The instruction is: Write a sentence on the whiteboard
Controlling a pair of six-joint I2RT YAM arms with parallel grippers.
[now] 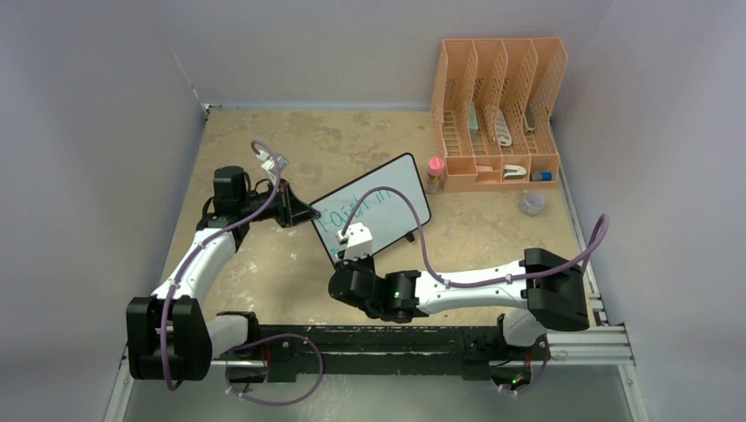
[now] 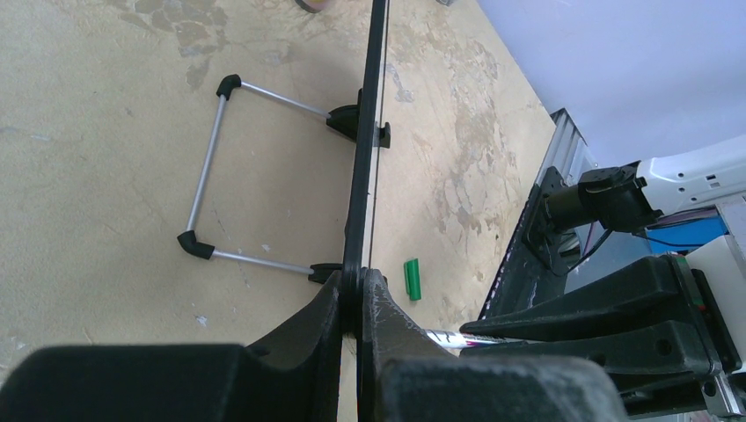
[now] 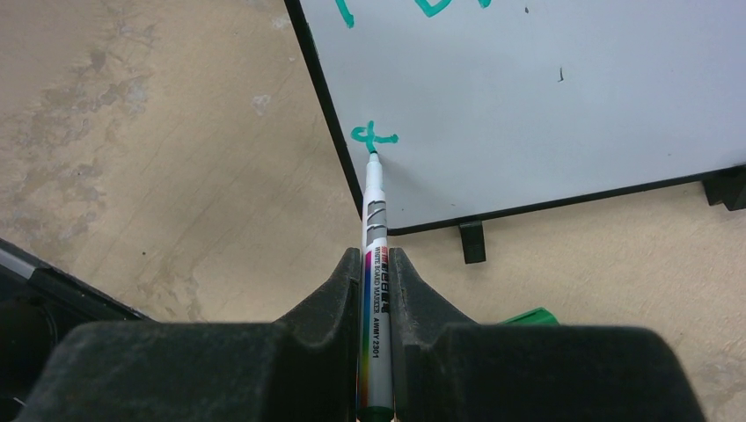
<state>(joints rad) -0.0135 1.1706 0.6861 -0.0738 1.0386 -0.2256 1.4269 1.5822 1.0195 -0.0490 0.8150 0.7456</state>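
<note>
Trouble nearest first: right jaws pinch the marker, its tip on the board standing on the counter. Too hard a push could twist the board from the left jaws clamped on its edge and spoil the green lettering. Far back, the rack holds a few pale items I can't identify.
</note>
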